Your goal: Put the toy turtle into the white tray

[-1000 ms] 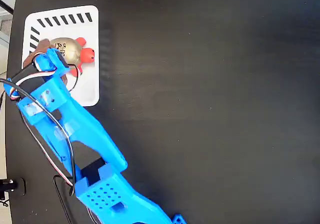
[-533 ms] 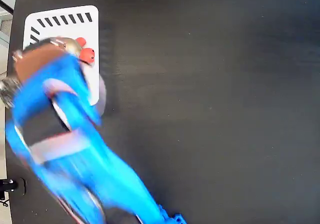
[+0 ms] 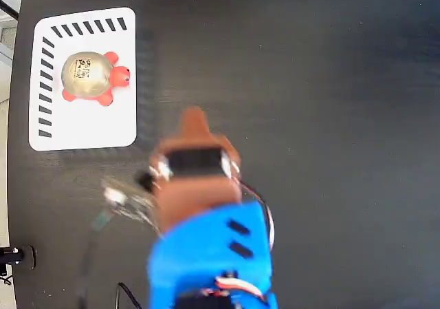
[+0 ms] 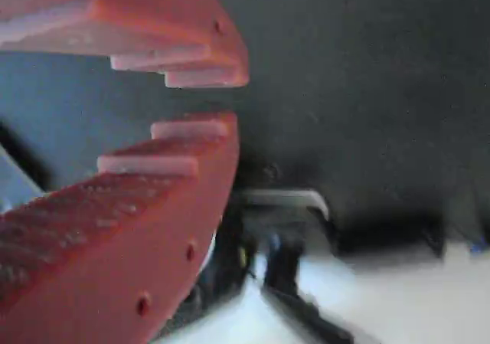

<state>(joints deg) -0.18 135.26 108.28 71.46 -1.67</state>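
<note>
The toy turtle [image 3: 89,77], with a gold-grey shell, a code sticker and red-orange head and feet, lies alone on the white tray [image 3: 89,126] at the upper left of the fixed view. Its head points right. My gripper [image 3: 194,121] is motion-blurred over the bare black table, well to the right of and below the tray, apart from the turtle. In the wrist view the red-orange toothed jaws of my gripper [image 4: 228,101] stand a little apart with nothing between them. Neither turtle nor tray shows in that view.
The black table [image 3: 309,116] stretches to the right. Loose cables [image 3: 117,199] trail left of the blue arm [image 3: 210,261]. The table's left edge runs just past the tray. In the wrist view, blurred dark shapes [image 4: 283,260] sit at the table's edge.
The gripper has let go of the turtle and swung off the tray, down and to the right. The turtle now lies uncovered on the tray.
</note>
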